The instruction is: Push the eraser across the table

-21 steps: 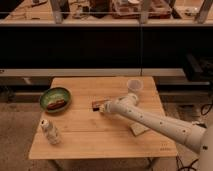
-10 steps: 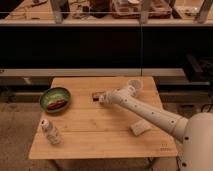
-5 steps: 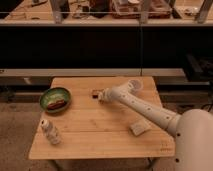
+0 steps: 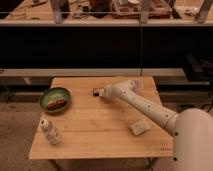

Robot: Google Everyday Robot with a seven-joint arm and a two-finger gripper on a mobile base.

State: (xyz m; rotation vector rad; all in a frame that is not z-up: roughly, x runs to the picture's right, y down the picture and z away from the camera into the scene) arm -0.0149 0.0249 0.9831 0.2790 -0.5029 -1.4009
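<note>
On the light wooden table [image 4: 90, 127], a green bowl [image 4: 55, 99], a small bottle [image 4: 50, 132] and a beige pad [image 4: 139, 127] lie well apart from the small dark eraser [image 4: 97, 91], which the white arm's gripper [image 4: 104, 92] touches at mid-table.

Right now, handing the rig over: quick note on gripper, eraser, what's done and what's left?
Gripper: over the far half of the table, right against the eraser.
Eraser: flat on the table near the far edge, right of the green bowl.
Done: contact made; the eraser has slid toward the far edge over the last two seconds.
Left: finish the push without sending it off the edge. Bottle and beige pad sit nearer, out of the path.
</note>
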